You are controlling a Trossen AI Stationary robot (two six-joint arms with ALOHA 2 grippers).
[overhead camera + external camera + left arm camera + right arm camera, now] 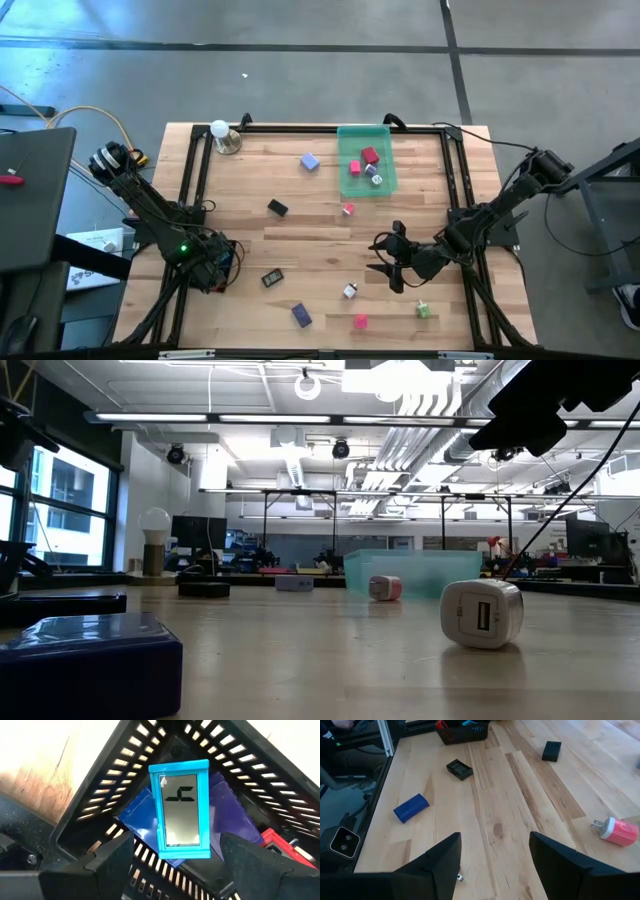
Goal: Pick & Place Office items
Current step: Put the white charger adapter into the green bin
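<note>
1. Left gripper (172, 857) hangs over the black tray (100, 795) near the table's left edge, at about eight o'clock from the table's middle. Its jaws stand wide with nothing between them.
2. Directly under it, a teal-framed flat piece (181, 810) with a grey face lies in the tray on top of blue-purple flat pieces (137, 817); a red piece (280, 845) lies in the tray at about four o'clock of them.
3. On the bare wood, a black ribbed block (272, 278) sits just right of the tray, a blue block (301, 315) at five o'clock of it, and a black block (277, 207) near the middle.
4. Toward twelve o'clock, a purple block (310, 161) lies just left of the translucent green tray (385, 135), which holds red and pink pieces (370, 155).
5. A small pink piece (348, 209) lies just below the green tray, a white plug block (350, 291) and a pink block (360, 321) lower down.
6. Right gripper (385, 258) hovers above the wood at about four o'clock from the table's middle, jaws apart and empty.
7. A green piece (424, 311) lies at five o'clock of that gripper.
</note>
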